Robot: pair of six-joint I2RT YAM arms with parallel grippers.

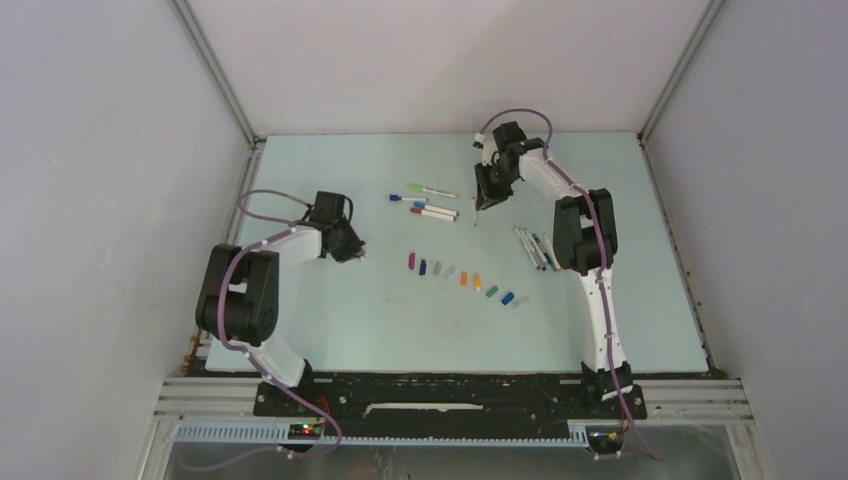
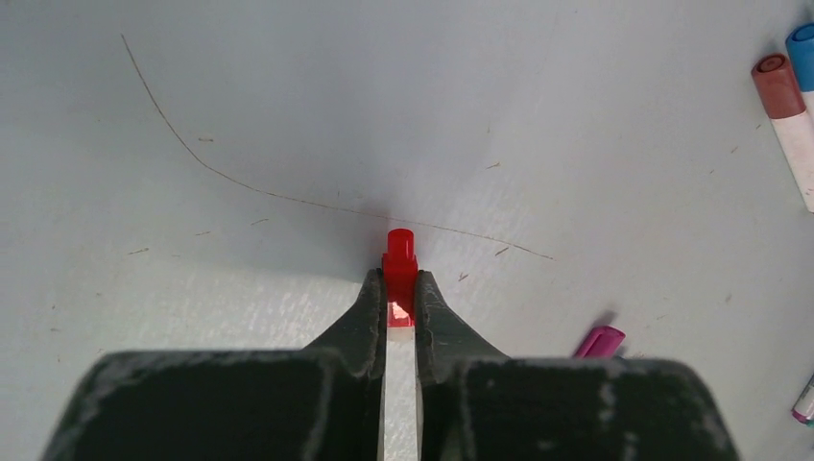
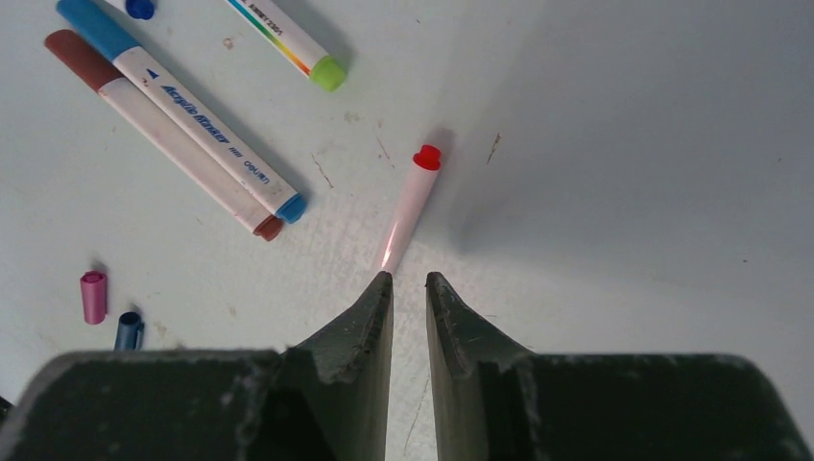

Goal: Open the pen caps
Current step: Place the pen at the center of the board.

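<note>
Pen caps [image 1: 465,280] are lying in a loose row across the middle of the pale, matte worktop [image 1: 340,330]. They are small, smooth plastic thimbles in purple, blue, grey, orange and green, seemingly being parked there out of the way of the pens. One more, a glossy red cap [image 2: 400,259], is sitting pinched at the very tips of the left claw [image 2: 399,280], whose jaws are clamping its sides, probably for carrying it to that row. The right claw [image 3: 410,280] is hovering with jaws only narrowly parted, gripping nothing. A slim white red-ended pen [image 3: 411,206] is pointing its tapered end at one fingertip, though contact is unclear. Four capped pens [image 1: 430,200] are lying just beside that claw, probably awaiting their turn.
</note>
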